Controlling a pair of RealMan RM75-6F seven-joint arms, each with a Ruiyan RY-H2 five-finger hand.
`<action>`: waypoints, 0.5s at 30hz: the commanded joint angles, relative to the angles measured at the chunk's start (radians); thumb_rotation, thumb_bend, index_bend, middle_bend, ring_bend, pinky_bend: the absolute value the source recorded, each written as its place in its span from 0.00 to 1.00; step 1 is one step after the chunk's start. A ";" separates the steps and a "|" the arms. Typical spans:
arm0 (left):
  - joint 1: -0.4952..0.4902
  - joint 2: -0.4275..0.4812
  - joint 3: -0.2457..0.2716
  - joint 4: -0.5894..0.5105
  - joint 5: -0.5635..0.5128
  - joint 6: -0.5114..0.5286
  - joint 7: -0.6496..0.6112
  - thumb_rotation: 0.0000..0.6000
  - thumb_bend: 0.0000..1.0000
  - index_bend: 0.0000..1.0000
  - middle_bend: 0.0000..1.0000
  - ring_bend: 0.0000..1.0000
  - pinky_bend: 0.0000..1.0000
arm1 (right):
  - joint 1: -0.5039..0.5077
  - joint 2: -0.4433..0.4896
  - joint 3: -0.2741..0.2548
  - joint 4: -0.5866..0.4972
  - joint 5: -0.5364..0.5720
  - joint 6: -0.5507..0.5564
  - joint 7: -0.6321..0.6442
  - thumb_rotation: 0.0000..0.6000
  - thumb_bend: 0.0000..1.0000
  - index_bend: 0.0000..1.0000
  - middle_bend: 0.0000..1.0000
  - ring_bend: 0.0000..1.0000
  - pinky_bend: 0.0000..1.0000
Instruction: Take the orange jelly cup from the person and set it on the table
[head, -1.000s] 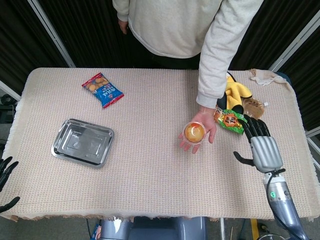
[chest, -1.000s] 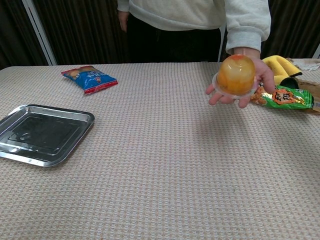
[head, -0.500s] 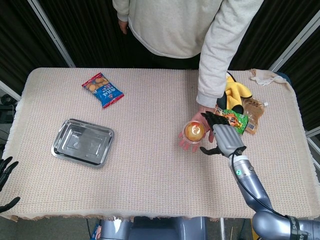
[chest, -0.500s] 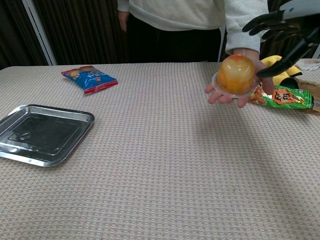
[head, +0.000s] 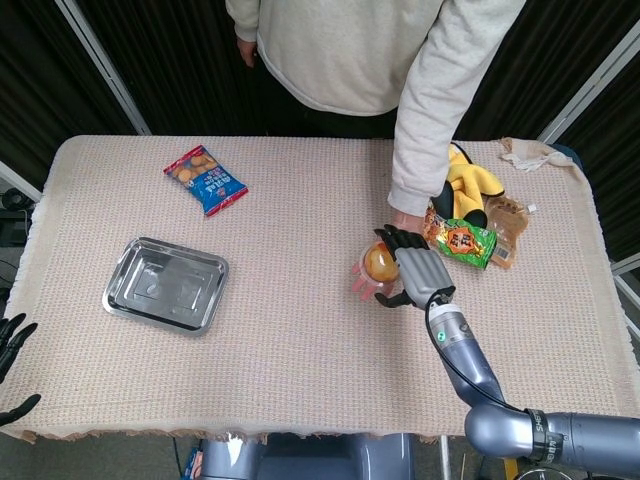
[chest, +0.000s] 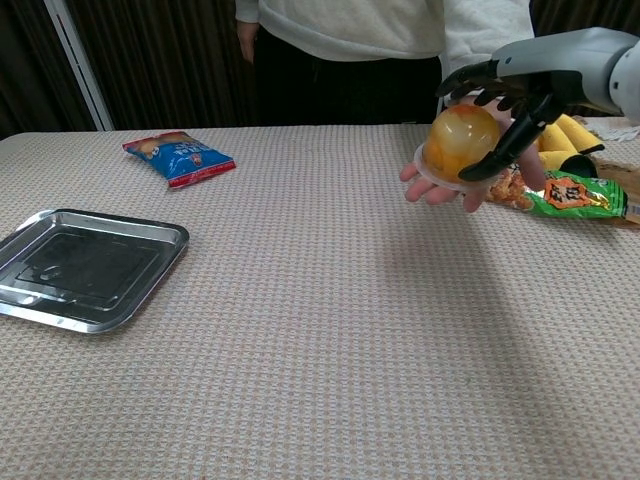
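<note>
a: where was the orange jelly cup (chest: 461, 143) at that point?

b: on the person's hand (chest: 440, 186), palm up and held above the table (head: 300, 340), probably offered that way so the top and sides of the cup stayed free to be taken.

a: and the right hand (chest: 508, 92)?

b: it was arched over the cup, fingers spread across the top and the thumb down along the near side. they looked close to the cup or just touching it, but i couldn't tell whether they had closed on it. the cup's weight seemed to rest on the palm, so i judged the grasp not yet made.

a: the left hand (head: 12, 345)?

b: at the table's near left edge, fingers apart, holding nothing, well away from the handover.

a: anything crowding the spot?

b: a green snack packet (head: 461, 242) and a yellow toy (head: 470, 185) lay just beyond the person's wrist. the metal tray (head: 165, 284) and blue snack bag (head: 205, 180) were well apart on the left.
</note>
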 joint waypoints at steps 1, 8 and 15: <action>-0.001 0.001 0.000 0.000 0.001 -0.001 0.000 1.00 0.21 0.00 0.00 0.00 0.00 | 0.002 -0.027 -0.012 0.038 -0.019 0.019 0.017 1.00 0.17 0.19 0.05 0.02 0.08; -0.001 0.002 0.001 -0.003 -0.001 -0.002 -0.003 1.00 0.21 0.00 0.00 0.00 0.00 | -0.022 -0.096 -0.033 0.097 -0.156 0.115 0.063 1.00 0.24 0.57 0.47 0.42 0.53; -0.001 0.002 0.001 -0.004 -0.001 -0.001 -0.005 1.00 0.21 0.00 0.00 0.00 0.00 | -0.044 -0.133 -0.050 0.117 -0.268 0.168 0.093 1.00 0.26 0.68 0.56 0.51 0.62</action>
